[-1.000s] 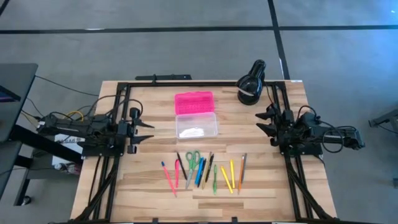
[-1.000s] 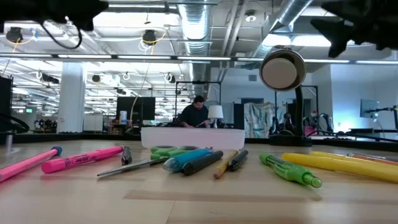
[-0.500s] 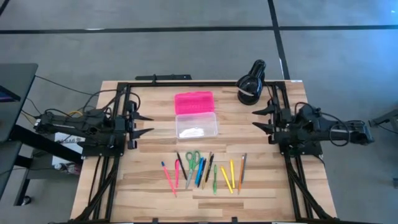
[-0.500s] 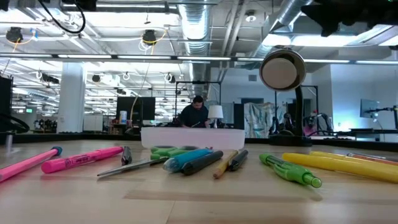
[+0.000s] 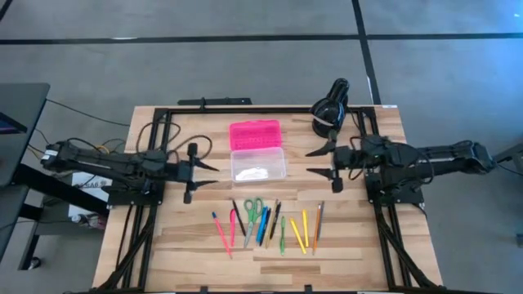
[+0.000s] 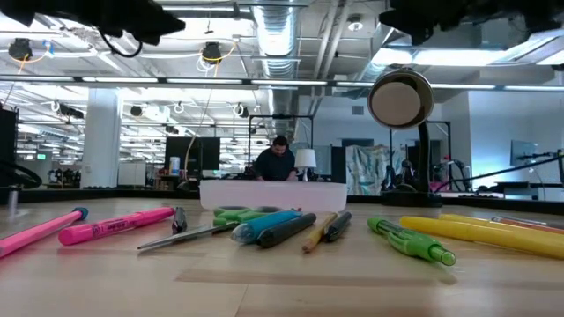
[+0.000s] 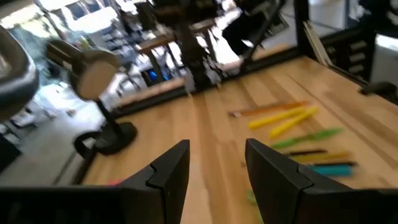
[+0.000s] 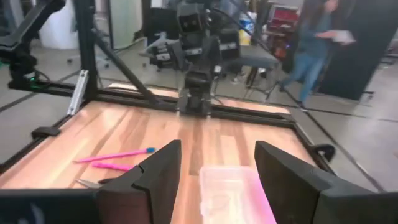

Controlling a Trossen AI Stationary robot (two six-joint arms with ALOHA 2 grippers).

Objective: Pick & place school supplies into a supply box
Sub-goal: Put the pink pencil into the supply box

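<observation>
The supply box lies open at the table's middle: its clear base [image 5: 258, 165] sits flat, with the pink lid [image 5: 255, 134] on the far side of it. The school supplies [image 5: 265, 224] lie in a row near the near edge, pens and pencils side by side, with the green-handled scissors [image 5: 254, 208] among them. My left gripper [image 5: 206, 173] hovers open to the left of the box. My right gripper [image 5: 314, 162] hovers open to the right of it. Both wrist views show open fingers with nothing between them: left gripper [image 7: 214, 174], right gripper [image 8: 217, 168].
A black round lamp-like object [image 5: 329, 110] stands at the far right of the table. A black frame rail [image 5: 245, 109] runs along the far edge and down both sides. In the low view the pens [image 6: 282, 227] lie before the box [image 6: 273, 194]. A person [image 8: 317, 43] stands beyond the table.
Both arms have reached inward toward the box. My left gripper has moved toward the table's right, my right gripper toward the table's left. Box and supplies have stayed where they were.
</observation>
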